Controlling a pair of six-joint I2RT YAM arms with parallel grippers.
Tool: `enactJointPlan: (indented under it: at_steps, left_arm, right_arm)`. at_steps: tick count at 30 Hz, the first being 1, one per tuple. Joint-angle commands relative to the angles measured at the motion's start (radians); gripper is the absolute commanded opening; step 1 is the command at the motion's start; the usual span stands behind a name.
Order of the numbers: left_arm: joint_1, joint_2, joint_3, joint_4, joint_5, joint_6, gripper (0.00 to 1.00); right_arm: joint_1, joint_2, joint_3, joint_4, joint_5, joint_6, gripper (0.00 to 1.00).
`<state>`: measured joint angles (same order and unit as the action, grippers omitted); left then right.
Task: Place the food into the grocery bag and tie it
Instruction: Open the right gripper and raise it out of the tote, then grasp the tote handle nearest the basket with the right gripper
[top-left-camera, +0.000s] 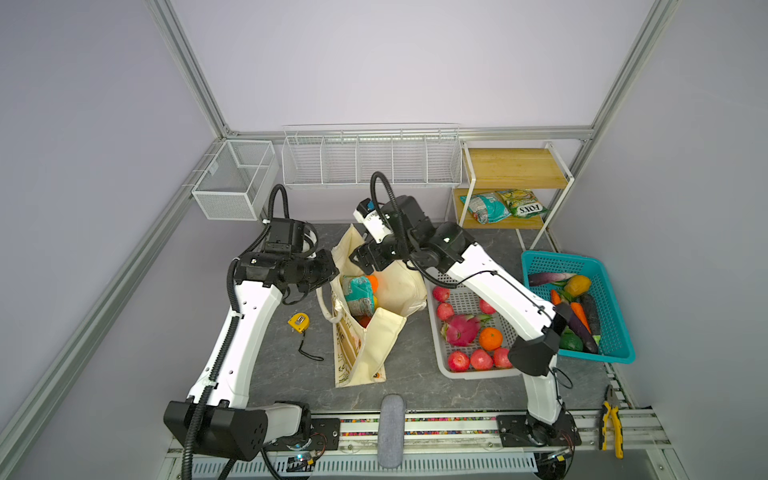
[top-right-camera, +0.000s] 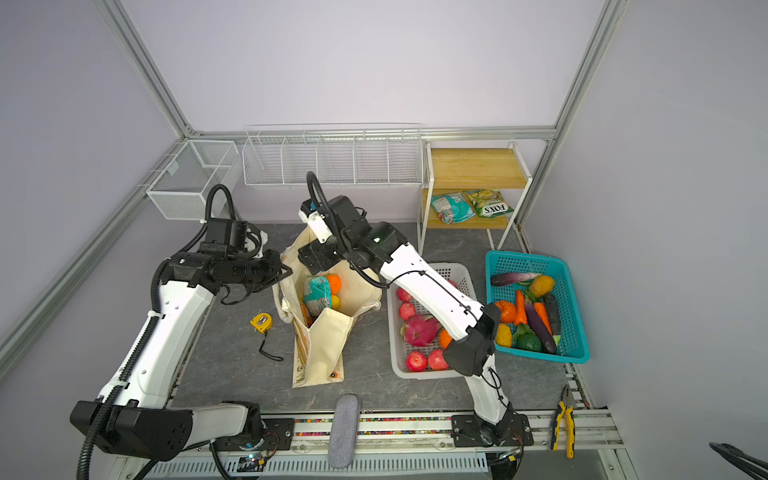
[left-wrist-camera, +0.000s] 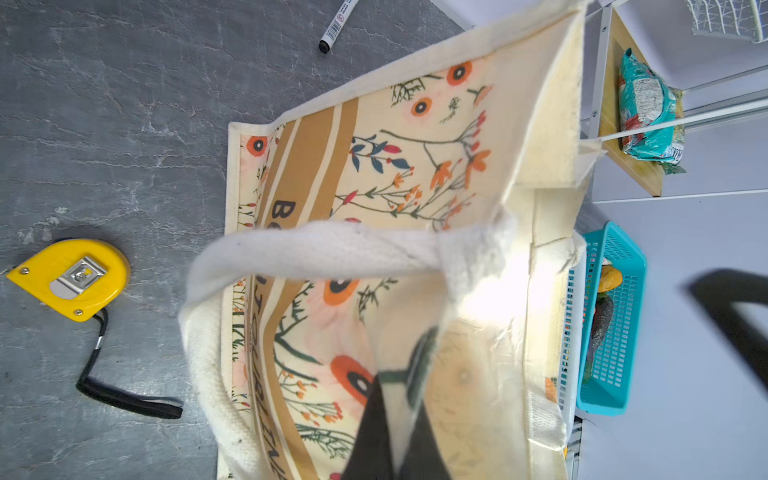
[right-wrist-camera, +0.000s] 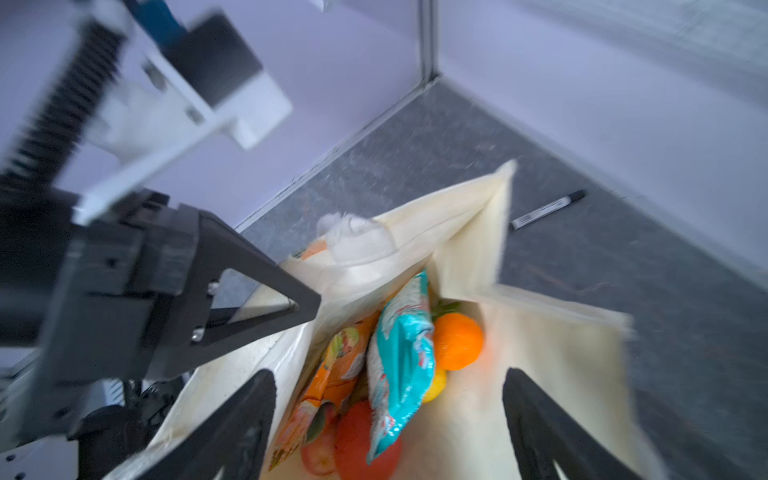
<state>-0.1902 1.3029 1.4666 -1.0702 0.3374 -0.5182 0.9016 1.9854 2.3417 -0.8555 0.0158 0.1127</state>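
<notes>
Cream grocery bag (right-wrist-camera: 561, 374), one teal packet (right-wrist-camera: 401, 361) inside, one orange (right-wrist-camera: 457, 340) inside

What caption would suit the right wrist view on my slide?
Open right hand above the grocery bag, which holds a teal packet, an orange packet and an orange.

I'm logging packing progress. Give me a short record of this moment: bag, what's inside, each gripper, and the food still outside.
bag: cream grocery bag standing, mouth open, handles untied
inside: teal packet, orange packet, orange, red fruit
left gripper: shut on the bag's rim
right gripper: open, empty, above the bag mouth
still outside: two packets on the shelf; fruit in the white basket; vegetables in the teal basket
</notes>
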Motion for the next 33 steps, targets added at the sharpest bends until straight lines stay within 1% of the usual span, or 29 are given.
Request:
enactJointPlan:
  at_steps: [1,4,7,8,10,15,19,21,22,23,24,25,26,27,30,33]
  left_arm:
    - [-0.005,-0.037,0.0,0.03,0.007,0.0,0.0]
    - [-0.005,-0.052,-0.015,0.023,0.002,-0.005,0.0]
    - [-0.005,-0.064,-0.026,0.018,-0.001,-0.011,0.0]
    - [-0.005,-0.066,-0.031,0.018,-0.001,-0.013,0.0]
    - [-0.005,-0.071,-0.039,0.018,0.0,-0.017,0.0]
    - [-0.005,-0.08,-0.045,0.012,-0.002,-0.019,0.0]
    - [-0.005,-0.09,-0.051,0.008,-0.007,-0.019,0.0]
    - [-0.005,-0.095,-0.057,0.007,-0.009,-0.019,0.0]
    - [-0.005,-0.099,-0.06,0.007,-0.009,-0.02,0.0]
    - [-0.005,-0.1,-0.06,0.006,-0.011,-0.02,0.0]
    - [-0.005,-0.102,-0.062,0.007,-0.01,-0.02,0.0]
    - [-0.005,-0.104,-0.06,0.006,-0.01,-0.02,0.0]
    - [-0.005,-0.103,-0.057,0.007,-0.012,-0.02,0.0]
    - [-0.005,-0.104,-0.052,0.007,-0.014,-0.019,0.0]
    - [-0.005,-0.095,-0.018,-0.003,-0.022,-0.013,0.0]
    - [-0.005,-0.079,0.043,-0.022,-0.033,-0.001,0.0]
  right_arm:
    - [-0.052,-0.115,-0.022,-0.039,0.152,-0.078,0.88]
    - [-0.104,-0.184,-0.139,-0.042,0.143,-0.046,0.88]
    - [-0.145,-0.245,-0.307,-0.038,0.084,0.026,0.88]
    - [-0.152,-0.259,-0.364,-0.035,0.07,0.048,0.89]
    - [-0.162,-0.276,-0.474,-0.029,0.006,0.098,0.92]
    - [-0.165,-0.254,-0.598,-0.037,-0.117,0.187,1.0]
    - [-0.164,-0.233,-0.644,-0.029,-0.126,0.219,0.92]
    - [-0.167,-0.222,-0.651,-0.017,-0.143,0.22,0.83]
    - [-0.168,-0.216,-0.646,-0.009,-0.157,0.221,0.74]
    - [-0.168,-0.21,-0.635,-0.005,-0.171,0.223,0.62]
    - [-0.167,-0.205,-0.622,-0.002,-0.182,0.223,0.48]
    - [-0.167,-0.2,-0.6,-0.007,-0.186,0.224,0.29]
    - [-0.165,-0.194,-0.57,-0.021,-0.185,0.223,0.14]
    - [-0.162,-0.189,-0.538,-0.041,-0.18,0.221,0.07]
    - [-0.146,-0.159,-0.371,-0.19,-0.103,0.225,0.07]
    - [-0.116,-0.113,-0.164,-0.35,0.015,0.209,0.07]
